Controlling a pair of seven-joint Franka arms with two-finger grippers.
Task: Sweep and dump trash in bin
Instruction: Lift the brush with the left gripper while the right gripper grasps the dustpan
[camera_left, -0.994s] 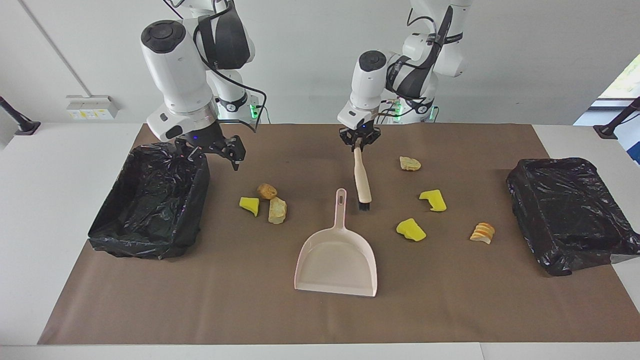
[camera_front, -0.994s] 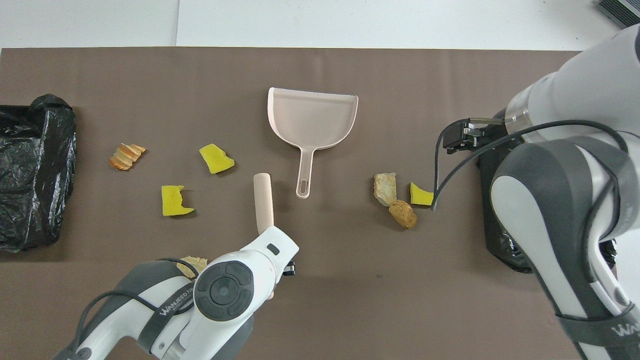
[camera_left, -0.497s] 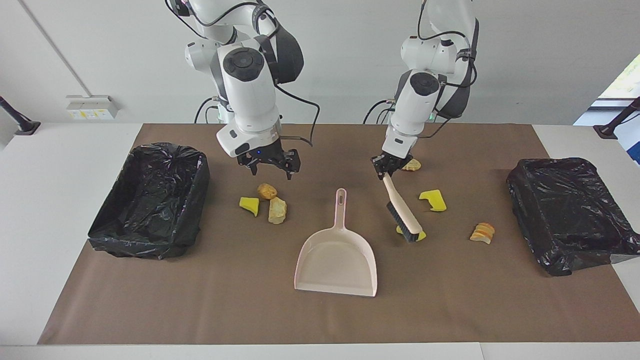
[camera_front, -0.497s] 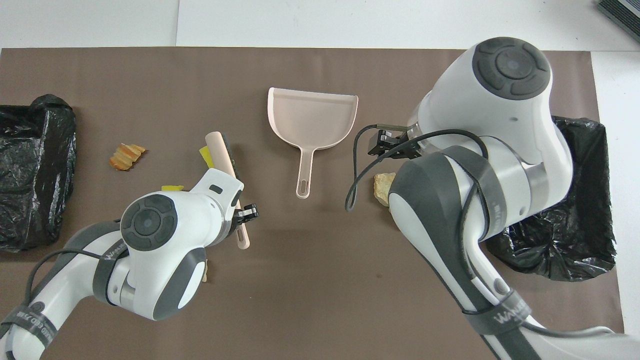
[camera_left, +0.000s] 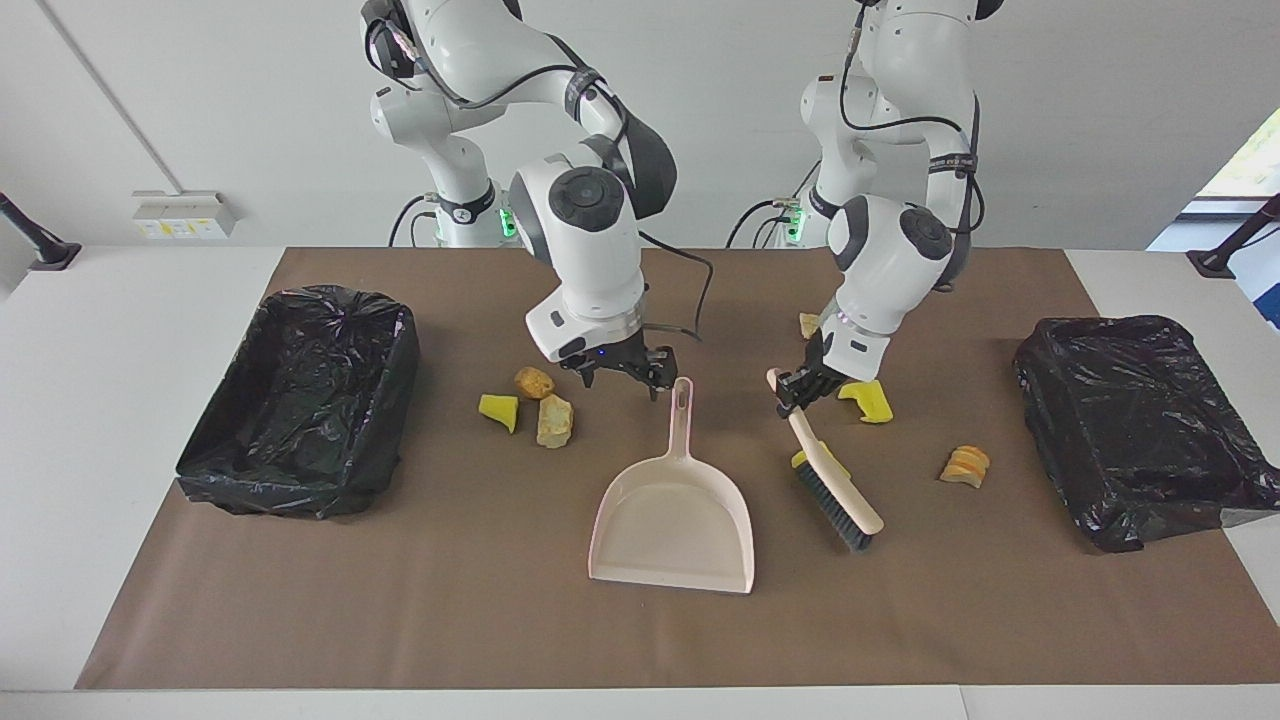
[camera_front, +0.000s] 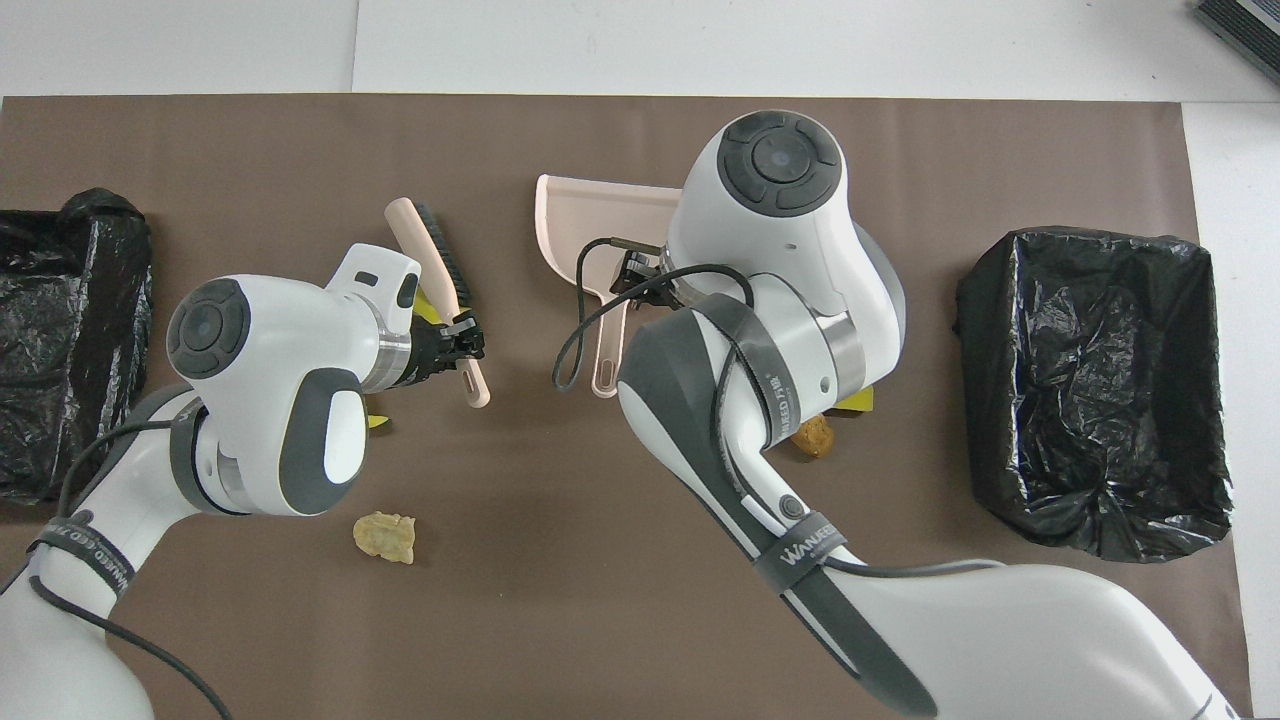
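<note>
You face a bench (camera_left: 150, 450) covered by a brown mat (camera_left: 500, 620), with wide bare mat along the edge farthest from the robots. A black-lined bin (camera_left: 300, 400) sits at the right arm's end, a second black-lined bin (camera_left: 1140, 425) at the left arm's end.

The right arm (camera_left: 585, 250) bends down from its base so that its claw (camera_left: 625, 375) hangs over the handle end of the pale pink dustpan (camera_left: 672, 510), fingers spread and holding nothing. The dustpan lies flat mid-mat, its mouth toward the farthest edge.

The left arm (camera_left: 885, 250) folds downward, and its claw (camera_left: 797, 388) is clenched on the handle of the beige brush (camera_left: 835, 485). The brush slants away from the robots, bristle end low at the mat beside the dustpan.

The trash lies scattered. Three pieces (camera_left: 530, 405) cluster between the dustpan handle and the right arm's bin. A yellow chunk (camera_left: 870, 402) sits just beside the left claw, another yellow chunk (camera_left: 803, 459) peeks from under the brush, a tan slice (camera_left: 965, 466) lies nearer the left arm's bin, and a tan lump (camera_front: 385, 536) lies nearest the robots.
</note>
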